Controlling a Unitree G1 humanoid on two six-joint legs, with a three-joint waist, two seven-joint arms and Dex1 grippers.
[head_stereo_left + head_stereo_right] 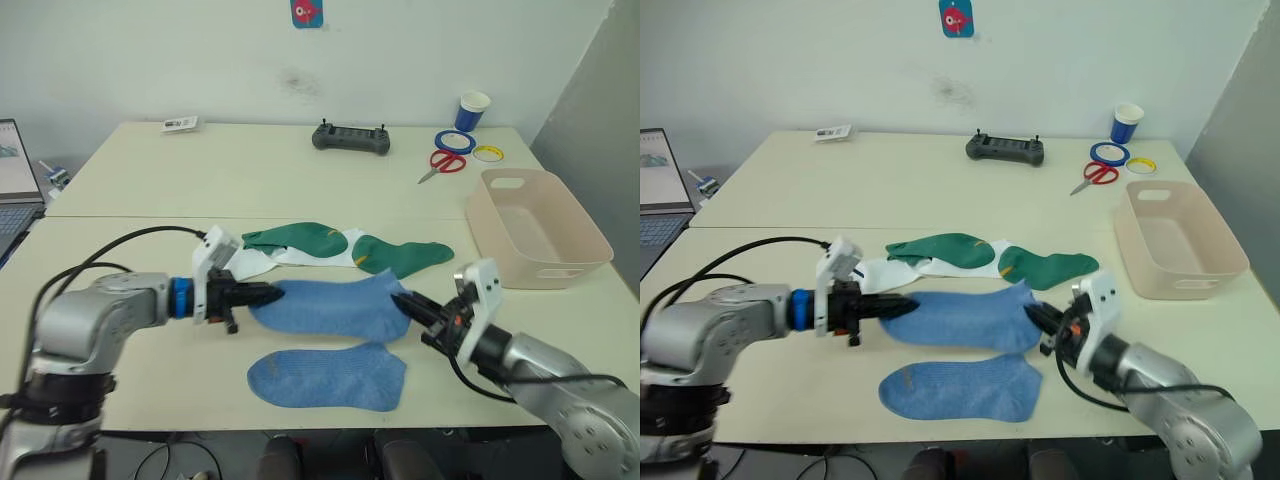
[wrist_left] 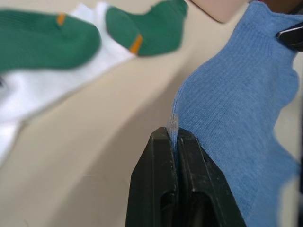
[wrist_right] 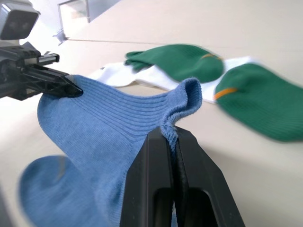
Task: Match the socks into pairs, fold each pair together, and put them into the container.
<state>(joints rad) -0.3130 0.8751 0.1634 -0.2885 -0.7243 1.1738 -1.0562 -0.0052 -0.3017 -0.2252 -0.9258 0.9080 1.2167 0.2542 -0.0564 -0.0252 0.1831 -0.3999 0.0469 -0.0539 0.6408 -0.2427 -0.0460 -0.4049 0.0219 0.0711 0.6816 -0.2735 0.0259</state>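
Both pincers clamp one blue sock: left pincer | right pincer | white socks partly hidden under green socks

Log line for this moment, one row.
left hand: shut on held blue sock | right hand: shut on same | second blue sock: on table | container: empty

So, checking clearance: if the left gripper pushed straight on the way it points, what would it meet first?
Probably the right gripper, facing it from the other end of the blue sock that both pinch; depth is hard to judge.
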